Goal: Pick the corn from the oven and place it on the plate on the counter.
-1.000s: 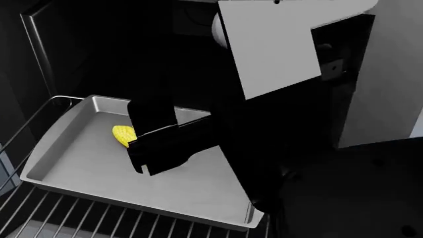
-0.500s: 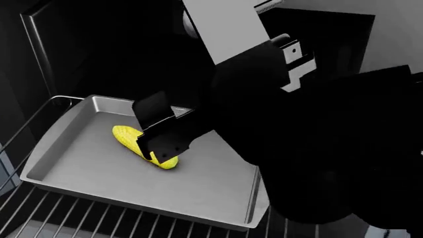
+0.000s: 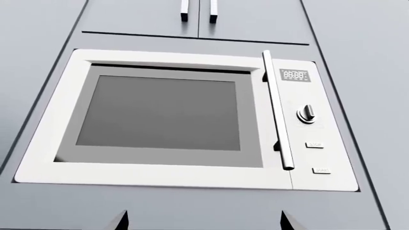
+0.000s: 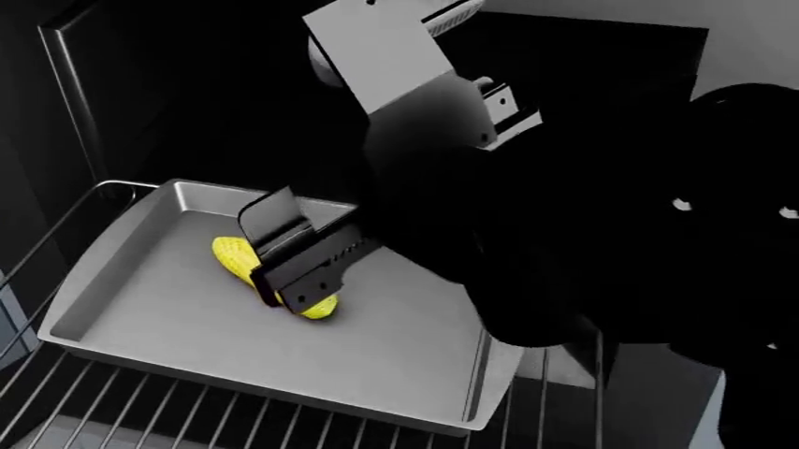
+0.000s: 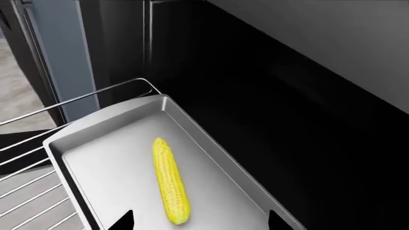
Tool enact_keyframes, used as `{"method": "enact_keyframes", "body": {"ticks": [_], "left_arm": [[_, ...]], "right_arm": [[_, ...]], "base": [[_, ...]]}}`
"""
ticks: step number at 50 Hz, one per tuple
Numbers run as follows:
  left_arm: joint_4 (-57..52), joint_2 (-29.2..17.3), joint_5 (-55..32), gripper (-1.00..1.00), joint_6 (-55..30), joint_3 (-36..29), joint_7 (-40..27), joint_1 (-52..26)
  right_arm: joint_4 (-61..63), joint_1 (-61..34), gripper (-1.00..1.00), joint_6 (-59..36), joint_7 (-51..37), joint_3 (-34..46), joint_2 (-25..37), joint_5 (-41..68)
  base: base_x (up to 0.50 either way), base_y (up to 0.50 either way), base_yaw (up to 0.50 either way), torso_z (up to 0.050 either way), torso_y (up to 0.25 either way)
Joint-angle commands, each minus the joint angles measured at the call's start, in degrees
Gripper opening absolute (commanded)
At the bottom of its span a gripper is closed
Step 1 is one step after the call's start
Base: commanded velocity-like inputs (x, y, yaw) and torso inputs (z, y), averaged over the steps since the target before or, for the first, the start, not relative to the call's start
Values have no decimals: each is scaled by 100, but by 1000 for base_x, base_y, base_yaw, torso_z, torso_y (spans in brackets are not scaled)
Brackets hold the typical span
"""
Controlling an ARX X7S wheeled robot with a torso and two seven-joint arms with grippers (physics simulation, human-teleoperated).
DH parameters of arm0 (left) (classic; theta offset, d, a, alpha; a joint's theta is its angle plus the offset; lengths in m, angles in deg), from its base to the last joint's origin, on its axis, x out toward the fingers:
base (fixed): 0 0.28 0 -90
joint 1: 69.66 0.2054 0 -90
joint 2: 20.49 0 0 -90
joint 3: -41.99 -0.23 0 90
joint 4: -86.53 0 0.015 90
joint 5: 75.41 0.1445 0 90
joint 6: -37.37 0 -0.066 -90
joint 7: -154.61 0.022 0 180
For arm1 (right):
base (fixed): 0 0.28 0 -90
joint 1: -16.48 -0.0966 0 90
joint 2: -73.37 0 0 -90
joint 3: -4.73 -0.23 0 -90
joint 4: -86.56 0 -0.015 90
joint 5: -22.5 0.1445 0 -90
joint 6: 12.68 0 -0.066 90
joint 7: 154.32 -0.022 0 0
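The yellow corn [image 4: 232,254] lies on the grey baking tray [image 4: 138,313] on a wire rack [image 4: 150,412] in the black oven [image 4: 187,94]. My right gripper [image 4: 290,271] hangs over the cob's middle and hides part of it. In the right wrist view the corn [image 5: 170,184] lies lengthwise on the tray [image 5: 108,153]. The right gripper [image 5: 199,221] is open, its fingertips wide apart on either side of the cob's near end, not touching it. My left gripper [image 3: 203,221] is open and empty. The plate and the counter are out of view.
The left wrist view faces a white microwave [image 3: 185,120] set in grey-blue cabinets, with bar handles [image 3: 198,10] above it. The oven's dark frame [image 4: 69,103] stands at the left. The rack [image 5: 26,191] extends past the tray's edge.
My right arm has swung left and the gripper has turned and settled over the cob's middle. More of the corn shows now than a second ago. The corn has not moved.
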Motion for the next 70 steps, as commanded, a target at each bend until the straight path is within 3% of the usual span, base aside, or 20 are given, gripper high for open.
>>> {"method": "enact_keyframes", "body": {"ticks": [1,10,16,28,40,48,54,70], "left_arm": [[0,-77,130,100,98,-133,0,13],[0,-64,209,100,64,-77,0,139],[0,-83,234,100,79,-61,0,161],[0,-102,309,100,117,-112,0,198],[0,-136,390,100,161,-124,0,245],[0,-172,441,100,215,-127,0,264],[0,-124,483,100,191,-106,0,339],[0,-113,449,100,177,-72,0,314]], "right_arm": [[-474,-17,100,58,330,155,-253,-122],[-575,-29,100,21,730,470,-388,-417],[-990,-258,100,109,1481,857,-471,-1023],[-1186,-175,100,314,1807,1183,-491,-1455],[-1464,-645,100,350,2783,2213,-595,-2445],[-1480,-739,100,419,2622,2203,-665,-2549],[-1667,-780,100,1517,2301,1810,-819,-3053],[-1623,-679,100,1311,2266,1886,-886,-2908]], "base": [[0,0,0,0,0],[0,0,0,0,0],[0,0,0,0,0],[0,0,0,0,0],[0,0,0,0,0],[0,0,0,0,0],[0,0,0,0,0],[0,0,0,0,0]]}}
